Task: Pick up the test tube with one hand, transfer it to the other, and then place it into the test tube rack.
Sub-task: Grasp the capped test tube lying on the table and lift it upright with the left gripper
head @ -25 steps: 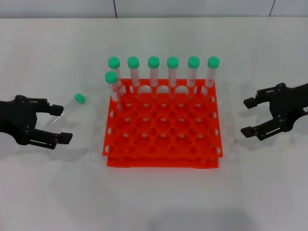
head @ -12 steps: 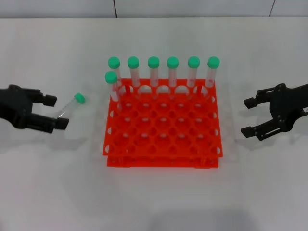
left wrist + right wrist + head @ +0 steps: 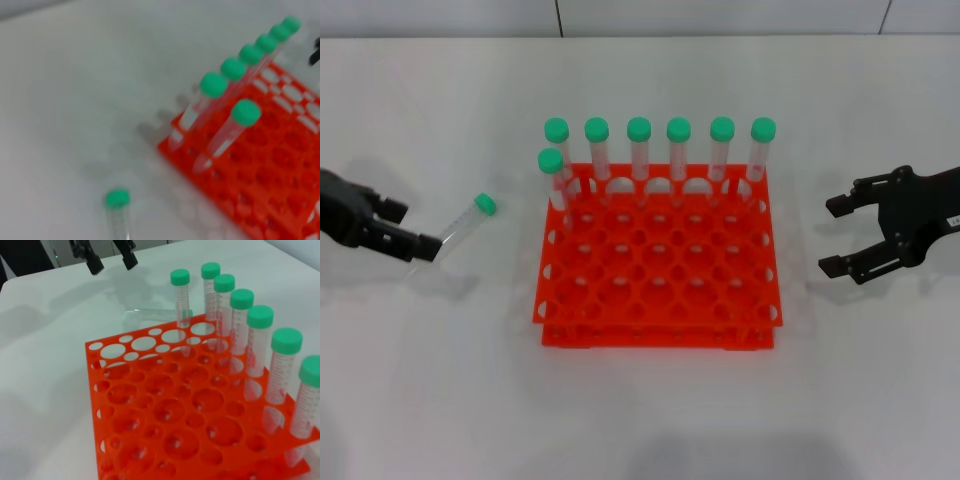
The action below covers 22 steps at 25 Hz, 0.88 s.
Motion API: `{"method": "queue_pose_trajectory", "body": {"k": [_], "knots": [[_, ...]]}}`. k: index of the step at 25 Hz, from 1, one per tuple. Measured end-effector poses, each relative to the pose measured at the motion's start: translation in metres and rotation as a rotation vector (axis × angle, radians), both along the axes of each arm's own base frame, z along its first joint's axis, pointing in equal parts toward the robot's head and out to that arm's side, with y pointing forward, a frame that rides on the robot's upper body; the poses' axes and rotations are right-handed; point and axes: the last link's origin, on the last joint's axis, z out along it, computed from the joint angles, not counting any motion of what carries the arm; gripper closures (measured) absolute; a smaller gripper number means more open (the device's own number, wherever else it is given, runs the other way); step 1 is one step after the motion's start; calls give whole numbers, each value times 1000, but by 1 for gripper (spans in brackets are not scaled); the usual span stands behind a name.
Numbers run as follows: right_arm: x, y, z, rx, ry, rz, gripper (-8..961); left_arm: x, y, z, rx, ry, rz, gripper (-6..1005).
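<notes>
The test tube (image 3: 462, 226), clear with a green cap, lies on the white table left of the orange-red test tube rack (image 3: 655, 335), cap toward the rack. My left gripper (image 3: 417, 228) is open at the tube's bottom end; its lower finger is next to the tube's tip, and the tube is not gripped. The left wrist view shows the lying tube (image 3: 118, 212) and the rack (image 3: 280, 170). My right gripper (image 3: 832, 237), with a white label, is open and empty to the right of the rack. The right wrist view shows the left gripper (image 3: 110, 259) open beyond the tube (image 3: 155, 313).
Several identical green-capped tubes (image 3: 639, 150) stand upright in the rack's back row, and one more (image 3: 553, 180) stands just in front of them at the left corner. The other holes of the rack (image 3: 150, 405) are empty.
My left gripper has moved left and back, away from the rack, and its fingers have narrowed and turned. The lying tube has not moved. The right gripper has stayed almost still.
</notes>
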Motion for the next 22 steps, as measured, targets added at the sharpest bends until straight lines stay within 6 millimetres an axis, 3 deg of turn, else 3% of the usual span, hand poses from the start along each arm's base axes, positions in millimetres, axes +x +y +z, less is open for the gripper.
{"method": "queue_pose_trajectory", "body": {"k": [8, 22], "knots": [[-4, 0, -5, 0, 5, 26, 84, -3, 12, -16, -5, 151, 101, 196], [-4, -3, -12, -3, 15, 39, 85, -16, 17, -44, -12, 277, 127, 221]]}}
